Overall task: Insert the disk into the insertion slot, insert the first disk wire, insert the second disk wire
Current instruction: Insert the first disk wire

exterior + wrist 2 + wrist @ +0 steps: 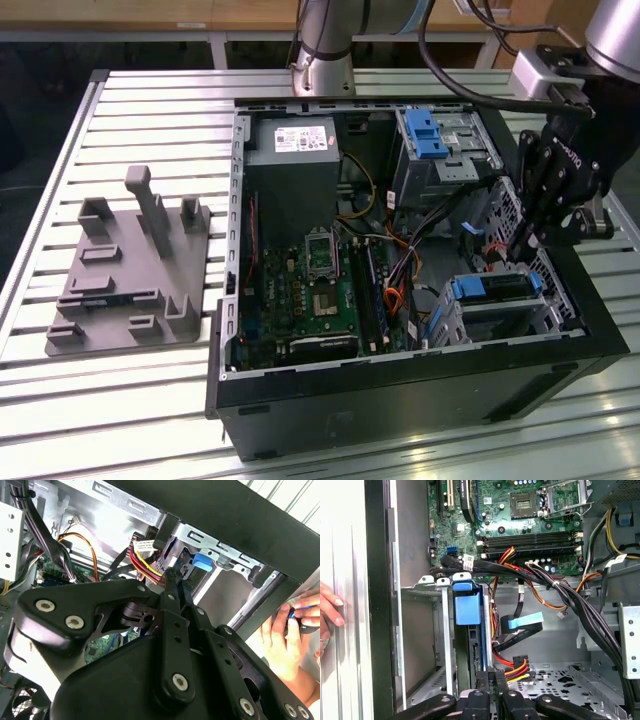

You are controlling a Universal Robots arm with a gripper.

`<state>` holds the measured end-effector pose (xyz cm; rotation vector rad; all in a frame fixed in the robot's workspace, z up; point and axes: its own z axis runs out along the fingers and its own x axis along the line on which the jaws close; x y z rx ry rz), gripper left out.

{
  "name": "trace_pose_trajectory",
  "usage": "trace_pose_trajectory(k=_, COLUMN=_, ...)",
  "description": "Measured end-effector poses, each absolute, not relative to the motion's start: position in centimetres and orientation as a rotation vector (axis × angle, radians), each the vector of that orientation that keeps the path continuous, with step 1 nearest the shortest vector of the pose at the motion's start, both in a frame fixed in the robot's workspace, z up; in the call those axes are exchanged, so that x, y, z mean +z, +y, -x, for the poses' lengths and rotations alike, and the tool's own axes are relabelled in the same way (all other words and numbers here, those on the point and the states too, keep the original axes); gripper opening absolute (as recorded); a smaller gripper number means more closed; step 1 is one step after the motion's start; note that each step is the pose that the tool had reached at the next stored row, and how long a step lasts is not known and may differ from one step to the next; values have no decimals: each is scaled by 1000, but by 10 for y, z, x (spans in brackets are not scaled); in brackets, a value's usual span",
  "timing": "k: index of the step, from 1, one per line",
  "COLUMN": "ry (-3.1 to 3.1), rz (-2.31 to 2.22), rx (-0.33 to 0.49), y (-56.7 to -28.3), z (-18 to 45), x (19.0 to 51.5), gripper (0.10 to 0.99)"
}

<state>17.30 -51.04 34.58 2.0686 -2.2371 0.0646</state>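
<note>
In the exterior view the gripper [519, 248], fingers pressed together, hangs at 1 o'clock from the blue-framed disk [495, 287] seated in the insertion slot [560, 306], white power-supply label [303, 139] illegible

The hand [493, 676] sits just behind the blue-framed disk [468, 607], seated in the insertion slot [445, 630]; red-and-yellow wires [517, 669] lie just beside the hand.

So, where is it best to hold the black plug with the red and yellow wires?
Grip the black plug across its hard body, not by the limp wires. Probably come in through the open side of the case, as its walls close every other way.
</note>
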Motion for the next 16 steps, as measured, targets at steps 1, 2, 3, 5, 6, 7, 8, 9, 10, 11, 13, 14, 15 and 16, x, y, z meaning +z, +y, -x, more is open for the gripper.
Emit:
trace_pose_trajectory(k=1, ry=-2237, rz=-2071, rx=62, y=-511, z=-172, x=346, gripper=165)
trace_pose_trajectory(k=2, ry=-2236, rz=-2077, rx=59, y=-512, z=-172, x=346, gripper=165)
trace_pose_trajectory(k=3, ry=-2233, rz=-2083, rx=58, y=-512, z=-172, x=346, gripper=165)
trace_pose_trajectory(k=5, ry=-2226, rz=-2093, rx=56, y=-513, z=-171, x=346, gripper=165)
trace_pose_trajectory(k=6, ry=-2222, rz=-2099, rx=55, y=-513, z=-171, x=346, gripper=165)
trace_pose_trajectory(k=7, ry=-2218, rz=-2105, rx=54, y=-513, z=-170, x=346, gripper=165)
trace_pose_trajectory(k=8, ry=-2215, rz=-2109, rx=53, y=-514, z=-170, x=346, gripper=165)
trace_pose_trajectory(k=9, ry=-2213, rz=-2111, rx=53, y=-516, z=-169, x=346, gripper=165)
trace_pose_trajectory(k=10, ry=-2213, rz=-2112, rx=53, y=-517, z=-169, x=346, gripper=165)
trace_pose_trajectory(k=11, ry=-2213, rz=-2112, rx=52, y=-519, z=-169, x=346, gripper=165)
trace_pose_trajectory(k=13, ry=-2212, rz=-2117, rx=48, y=-520, z=-169, x=346, gripper=165)
trace_pose_trajectory(k=14, ry=-2210, rz=-2120, rx=47, y=-521, z=-169, x=346, gripper=165)
trace_pose_trajectory(k=15, ry=-2210, rz=-2122, rx=46, y=-521, z=-169, x=346, gripper=165)
trace_pose_trajectory(k=16, ry=-2210, rz=-2122, rx=46, y=-521, z=-169, x=346, gripper=165)
